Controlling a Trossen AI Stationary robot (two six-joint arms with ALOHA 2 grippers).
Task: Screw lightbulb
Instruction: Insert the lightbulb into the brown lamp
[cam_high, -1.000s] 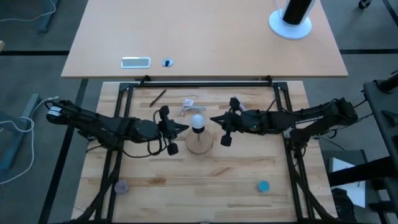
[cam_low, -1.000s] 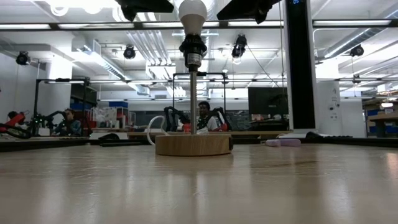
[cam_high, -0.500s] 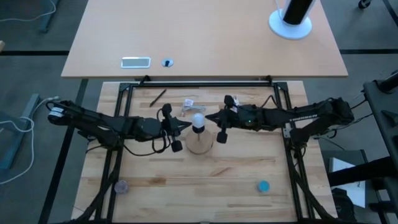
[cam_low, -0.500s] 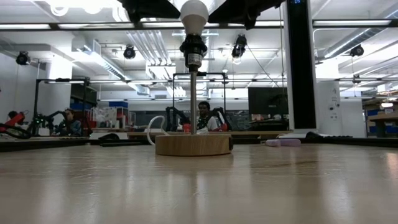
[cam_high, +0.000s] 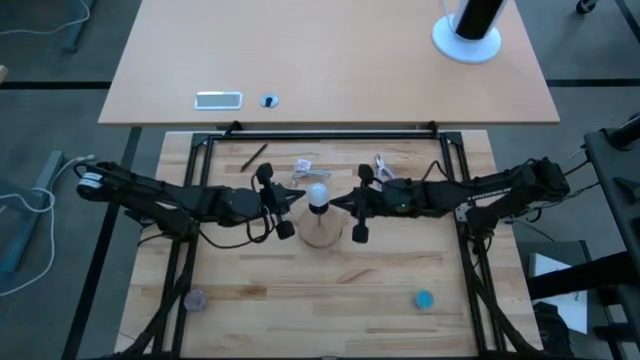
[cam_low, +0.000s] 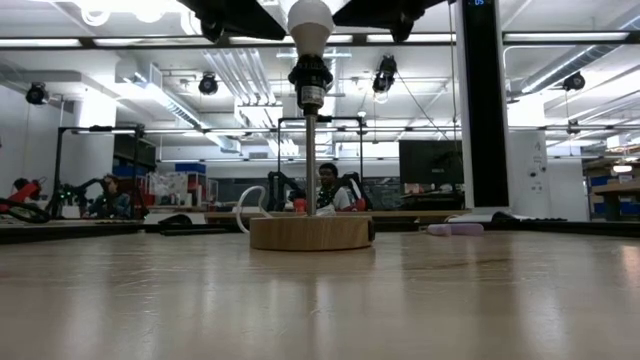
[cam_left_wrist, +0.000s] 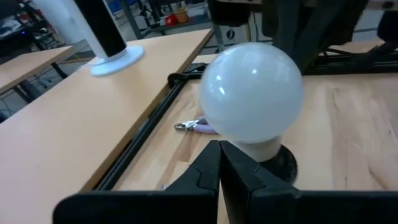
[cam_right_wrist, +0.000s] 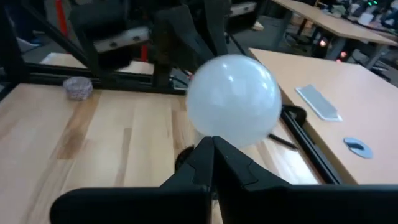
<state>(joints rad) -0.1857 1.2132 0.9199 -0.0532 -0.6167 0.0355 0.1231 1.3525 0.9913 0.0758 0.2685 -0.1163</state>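
The left gripper (cam_high: 296, 201), a dark two-finger claw, has its fingers pressed together into a point, holding nothing. In the high view its tip sits at nine o'clock of the small white frosted pear-shaped lightbulb (cam_high: 318, 194), just beside it; whether it touches the glass cannot be told. In the left wrist view the closed fingertips (cam_left_wrist: 219, 163) meet at the lower left edge of the bulb, with the white globe (cam_left_wrist: 252, 92) filling the middle of the picture.

The right gripper (cam_high: 340, 201) mirrors it at three o'clock of the bulb, its fingers likewise closed together on nothing and its tip just beside the glass. In the right wrist view its joined fingertips (cam_right_wrist: 212, 155) point at the underside of the globe (cam_right_wrist: 233, 99).

The lightbulb stands upright in a black socket (cam_low: 310, 78) on top of a thin metal stem (cam_low: 310, 160), which rises from a round pale wooden disc base (cam_low: 311, 233) resting on the slatted wooden table (cam_high: 330, 280). In the low view the bulb (cam_low: 310, 14) sits between the two dark arms near the top edge.

Farther out in the high view, a crumpled clear plastic wrapper (cam_high: 303, 168) lies at eleven o'clock of the bulb, and a dark thin stick (cam_high: 253, 156) at ten o'clock, well apart. A small blue round cap (cam_high: 424, 298) lies at four o'clock and a small greyish round piece (cam_high: 194, 299) at eight o'clock.
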